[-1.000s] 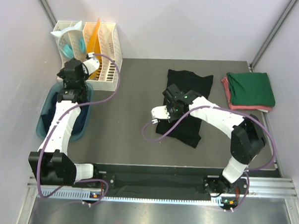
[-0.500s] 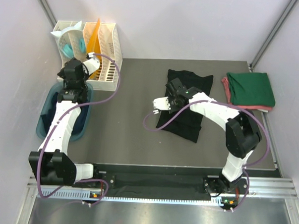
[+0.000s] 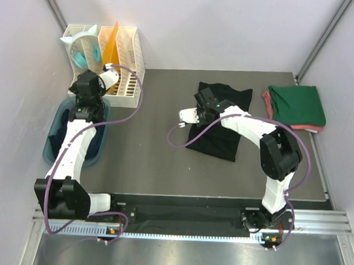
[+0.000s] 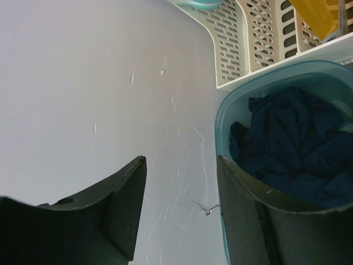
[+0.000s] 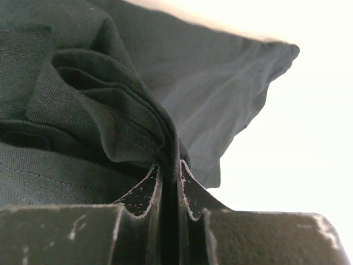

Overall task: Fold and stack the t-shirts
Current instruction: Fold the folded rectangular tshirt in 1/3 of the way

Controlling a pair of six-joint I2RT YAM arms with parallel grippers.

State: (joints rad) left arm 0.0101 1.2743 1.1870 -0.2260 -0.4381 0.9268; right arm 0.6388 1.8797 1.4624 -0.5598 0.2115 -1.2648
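Note:
A black t-shirt (image 3: 221, 125) lies partly folded mid-table. My right gripper (image 3: 203, 102) is at its far left part, shut on a bunched fold of the black cloth (image 5: 99, 110); the jaws (image 5: 170, 168) pinch the layers. A folded dark green t-shirt (image 3: 297, 104) rests on a pinkish-red one (image 3: 267, 106) at the back right. A dark navy t-shirt (image 4: 292, 149) is crumpled in the teal tub (image 4: 223, 118). My left gripper (image 3: 84, 87) hangs open and holds nothing above the tub's far end (image 4: 181, 161).
The teal tub (image 3: 54, 142) sits at the left table edge against the wall. A white slotted rack (image 3: 132, 55) with an orange item and pale cat-ear headphones stands behind it. Purple cables loop beside both arms.
My right gripper has moved toward the back of the table with the black cloth in it, drawing the shirt's near edge farther back. The left arm has not moved.

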